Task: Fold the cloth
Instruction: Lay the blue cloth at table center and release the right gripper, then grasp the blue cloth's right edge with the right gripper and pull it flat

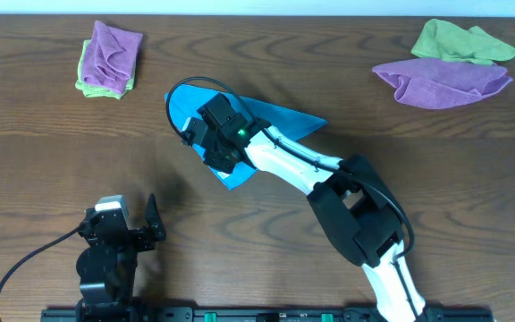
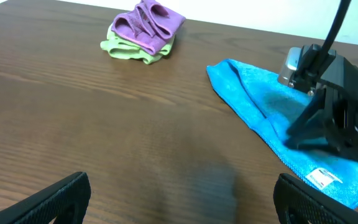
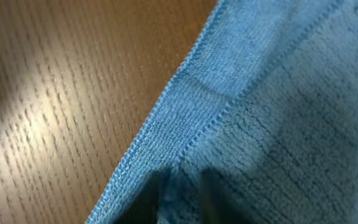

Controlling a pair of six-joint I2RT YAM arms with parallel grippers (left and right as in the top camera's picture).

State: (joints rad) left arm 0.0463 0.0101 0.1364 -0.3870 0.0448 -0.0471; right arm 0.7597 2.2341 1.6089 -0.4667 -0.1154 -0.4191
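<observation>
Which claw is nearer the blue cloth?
The right. Its claw grips the cloth at an edge; the left claw hangs open over bare table, off to the cloth's left, not touching it.

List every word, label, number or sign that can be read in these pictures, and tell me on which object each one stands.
On the small white tag at a corner of the bright sky-blue microfibre cloth: some dark print is there, but it is too small and blurred to read.
Nothing else in any view bears readable text.
</observation>
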